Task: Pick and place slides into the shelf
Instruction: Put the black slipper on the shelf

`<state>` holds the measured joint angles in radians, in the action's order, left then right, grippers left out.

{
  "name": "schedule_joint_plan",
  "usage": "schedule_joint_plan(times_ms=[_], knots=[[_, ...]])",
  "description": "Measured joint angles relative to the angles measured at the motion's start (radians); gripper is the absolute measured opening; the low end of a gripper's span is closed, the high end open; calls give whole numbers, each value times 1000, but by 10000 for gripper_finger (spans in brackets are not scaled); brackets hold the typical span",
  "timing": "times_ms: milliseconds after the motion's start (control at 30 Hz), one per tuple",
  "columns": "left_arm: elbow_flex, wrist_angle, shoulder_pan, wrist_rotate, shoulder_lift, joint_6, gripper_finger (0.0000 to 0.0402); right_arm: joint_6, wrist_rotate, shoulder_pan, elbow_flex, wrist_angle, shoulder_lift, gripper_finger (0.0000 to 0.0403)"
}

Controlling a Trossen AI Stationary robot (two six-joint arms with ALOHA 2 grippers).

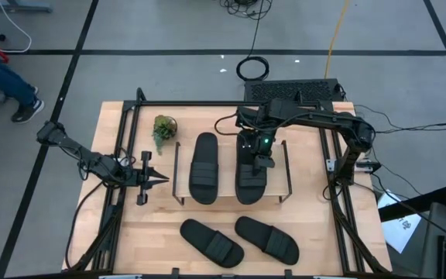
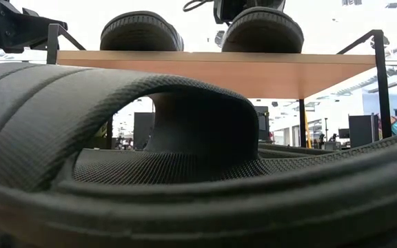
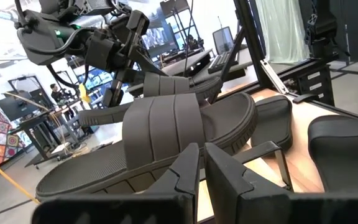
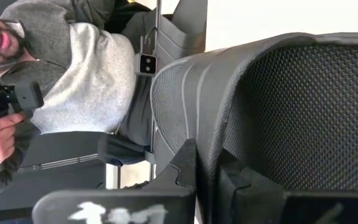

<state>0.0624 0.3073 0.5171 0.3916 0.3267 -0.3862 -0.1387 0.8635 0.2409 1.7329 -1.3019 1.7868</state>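
Two slides on shelf (image 1: 178, 167): left one (image 1: 204, 168) free; right one (image 1: 252, 180) pinched at strap edge by right gripper (image 1: 259, 159); two more (image 1: 210, 242) on bench (image 1: 316, 232). Left gripper (image 1: 155, 178) clenched, empty, beside shelf. Foam looks light, flexible, grippy; strap edge likely best hold.

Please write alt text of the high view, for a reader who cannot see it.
Seen from above, two black slides lie side by side on a low shelf, and the right gripper is shut on the right one. Two more slides lie on the table in front. The left gripper, shut, waits left of the shelf, near a small plant.
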Motion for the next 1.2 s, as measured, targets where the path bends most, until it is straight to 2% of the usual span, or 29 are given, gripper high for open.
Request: schedule_joint_plan(times_ms=[433,633,867,1200], knots=[[0,-21,0,0,0,1,33,2,-13,2,-58,51,22,6],[0,-22,0,0,0,1,33,-1,-21,2,-77,98,22,27],[0,-22,0,0,0,4,33,-5,-105,2,-77,112,22,80],[0,-27,0,0,0,5,33,-27,-164,1,-78,128,6,208]])
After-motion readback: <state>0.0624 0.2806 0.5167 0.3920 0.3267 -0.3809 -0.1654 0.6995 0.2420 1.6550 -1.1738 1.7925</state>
